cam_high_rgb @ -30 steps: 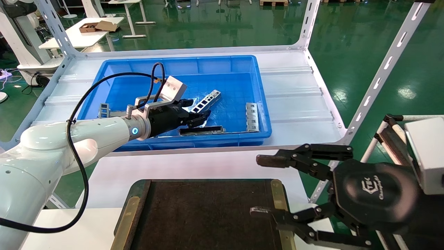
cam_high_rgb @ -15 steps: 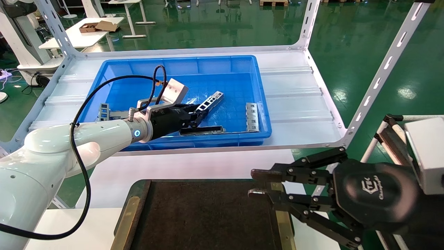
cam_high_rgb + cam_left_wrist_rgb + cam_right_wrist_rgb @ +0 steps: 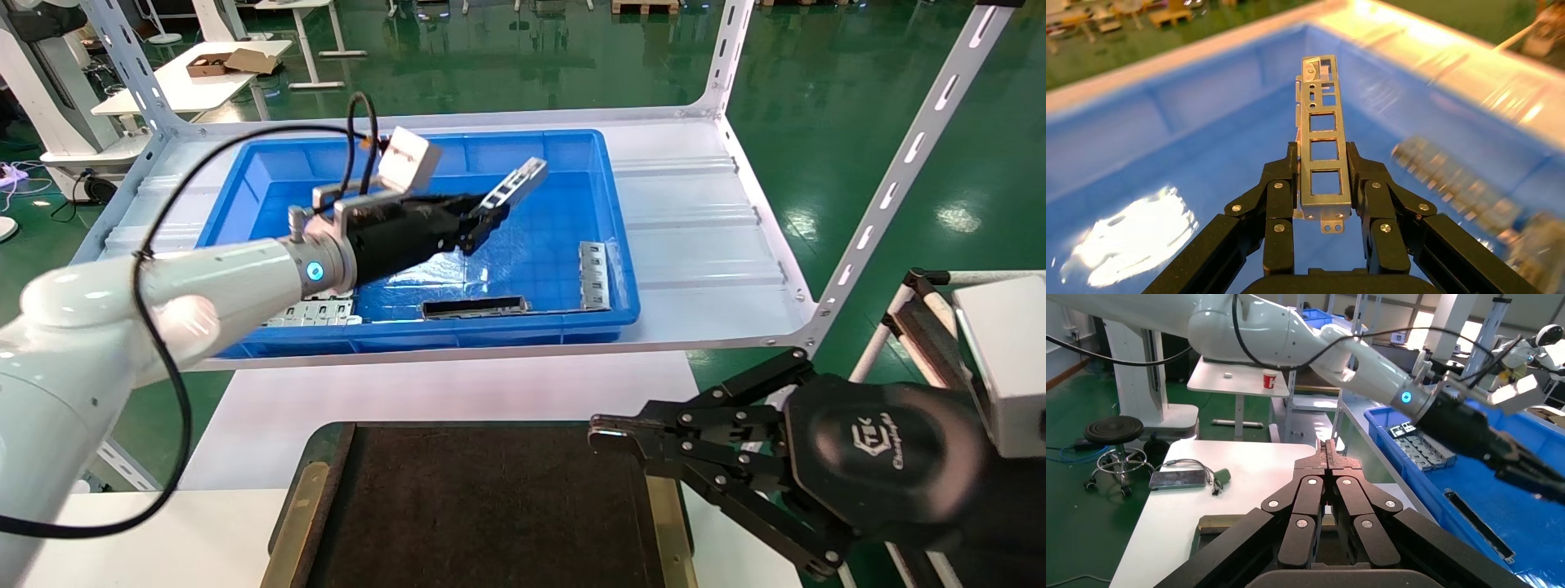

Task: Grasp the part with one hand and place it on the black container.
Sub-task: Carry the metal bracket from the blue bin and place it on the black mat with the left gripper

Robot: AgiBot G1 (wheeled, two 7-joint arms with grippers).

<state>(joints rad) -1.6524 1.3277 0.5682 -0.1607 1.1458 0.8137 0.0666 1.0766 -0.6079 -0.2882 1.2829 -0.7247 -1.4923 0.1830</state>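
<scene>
Clamping the part [image 3: 513, 184] between its black fingers [image 3: 478, 219], the left gripper [image 3: 482, 219] hangs above the middle of the blue bin [image 3: 621, 269], with the silver bar sticking out past the fingertips and angled up toward the bin's far wall. From the left wrist view the grip is plain: the two fingers [image 3: 1281, 190] press on either long side of the part [image 3: 1323, 165] at its near end, its square cut-outs running away from the palm, nothing under it but blue bin floor. Down in the bin lie a longer bar with a dark slot [image 3: 476, 307] near the front wall, a perforated plate [image 3: 594, 275] on the right side and more flat plates [image 3: 315, 312] at the front left corner. The black container [image 3: 482, 506] sits in front of the bin on the white table [image 3: 458, 384], its surface bare. The right gripper [image 3: 596, 430] hovers at the container's right rim, fingers pressed together on nothing; the right wrist view shows the fingertips [image 3: 1329, 454] meeting.
</scene>
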